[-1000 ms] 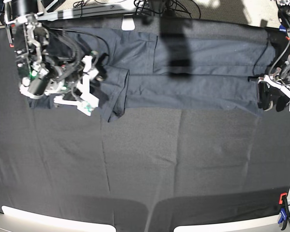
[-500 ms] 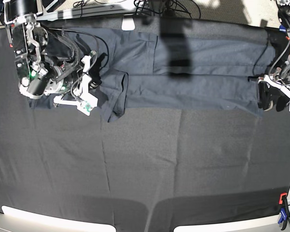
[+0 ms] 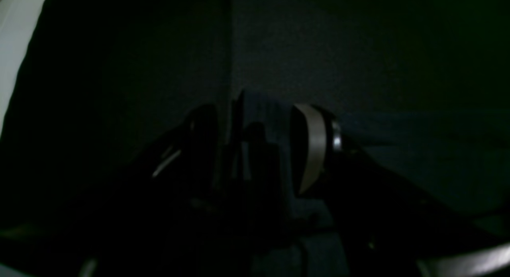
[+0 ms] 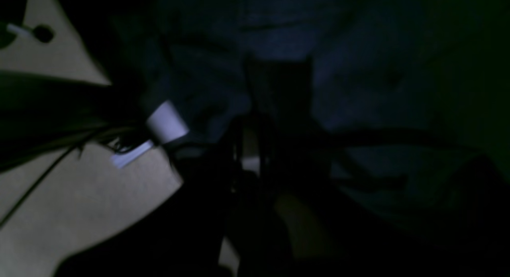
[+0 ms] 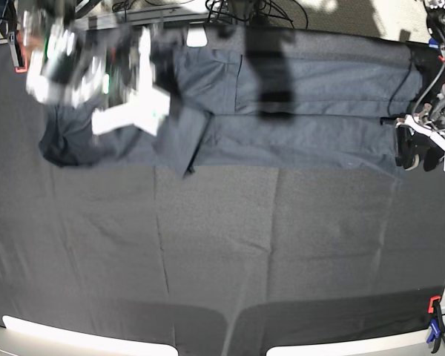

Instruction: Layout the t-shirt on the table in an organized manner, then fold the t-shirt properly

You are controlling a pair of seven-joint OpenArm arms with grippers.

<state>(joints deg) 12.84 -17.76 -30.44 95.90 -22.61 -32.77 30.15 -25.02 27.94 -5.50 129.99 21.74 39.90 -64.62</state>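
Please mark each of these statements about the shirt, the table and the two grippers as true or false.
1. The t-shirt lies along the far part of the table. True.
2. The left gripper has its jaws closed tight. False: they stand apart, at the shirt's end.
3. The right gripper is shut. True; it shows blurred over the shirt's other end.
4. The shirt is rolled into a ball at the near edge. False: it is stretched long and flat.
5. A red clamp sits at a near table corner. True.

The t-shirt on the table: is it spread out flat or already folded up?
Partly folded. The t-shirt lies as a long band across the table's far side, layered edges showing, its left end bunched.
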